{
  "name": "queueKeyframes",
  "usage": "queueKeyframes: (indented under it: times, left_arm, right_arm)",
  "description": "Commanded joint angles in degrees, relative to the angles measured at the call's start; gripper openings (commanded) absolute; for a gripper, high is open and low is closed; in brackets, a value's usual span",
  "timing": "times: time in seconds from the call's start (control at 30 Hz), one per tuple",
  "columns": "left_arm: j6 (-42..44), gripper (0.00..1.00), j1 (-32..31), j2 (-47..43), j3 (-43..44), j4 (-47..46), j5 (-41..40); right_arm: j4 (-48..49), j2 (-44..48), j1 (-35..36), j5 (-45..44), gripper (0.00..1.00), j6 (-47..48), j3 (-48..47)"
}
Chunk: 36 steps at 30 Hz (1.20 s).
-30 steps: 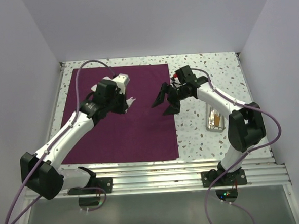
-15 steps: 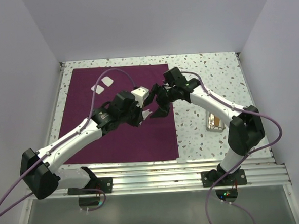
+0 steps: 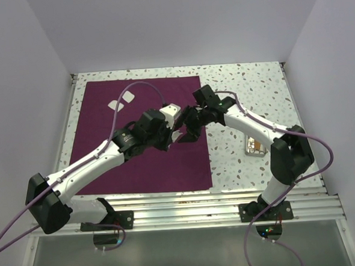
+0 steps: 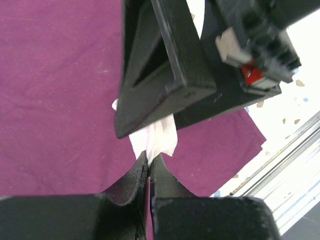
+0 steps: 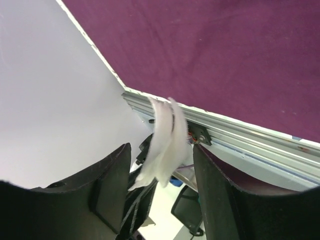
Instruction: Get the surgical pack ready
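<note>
The surgical pack, a deep purple sheet (image 3: 142, 141), lies flat on the table's left half. It also fills much of the left wrist view (image 4: 60, 100) and the upper right part of the right wrist view (image 5: 225, 55). My left gripper (image 3: 174, 134) (image 4: 149, 159) is shut on a small white gauze piece (image 4: 162, 140) and holds it above the sheet's right part. My right gripper (image 3: 188, 130) (image 5: 161, 150) is open right beside it. Its fingers (image 5: 112, 185) stand on either side of the hanging gauze (image 5: 167, 145) without closing on it. One right finger (image 4: 160, 65) looms over the gauze in the left wrist view.
Two small white gauze squares (image 3: 122, 101) lie on the sheet's far left part. A small clear packet (image 3: 255, 144) lies on the speckled tabletop (image 3: 247, 86) at the right. Aluminium rails (image 3: 218, 200) run along the near edge. Walls enclose the table on three sides.
My left arm has swung right with the gauze to meet the right gripper, uncovering the two white squares. The right gripper has moved slightly left so its fingers straddle the gauze.
</note>
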<state>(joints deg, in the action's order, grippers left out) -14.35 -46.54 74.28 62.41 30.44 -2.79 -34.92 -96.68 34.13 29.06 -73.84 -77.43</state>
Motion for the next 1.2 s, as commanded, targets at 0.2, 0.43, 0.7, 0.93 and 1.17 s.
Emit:
queueKeyframes:
  times: [0.2, 0.43, 0.7, 0.93, 1.17]
  left_arm:
    - [1.2, 0.00, -0.7, 1.7, 3.8, -2.3, -0.1]
    - [1.5, 0.54, 0.0, -1.9, 1.4, -5.5, 2.3]
    - [0.5, 0.60, 12.1, -4.1, -2.9, -6.0, 7.5]
    - [-0.1, 0.60, 19.3, 0.7, -2.9, -4.4, 7.3]
    - [2.9, 0.59, 22.3, 4.3, 0.2, -2.7, 5.0]
  right_arm:
    - [2.3, 1.8, 0.5, 0.2, 0.23, -2.4, 0.3]
    - [0.0, 0.7, -2.4, -0.7, 0.00, 7.3, -1.3]
    - [-21.0, 0.8, -12.3, -18.8, 0.00, 34.8, -8.5]
    - [-36.2, -3.0, -13.1, -54.8, 0.00, 47.7, -13.7]
    - [-37.4, -10.0, -16.3, -73.7, 0.00, 51.4, -10.6]
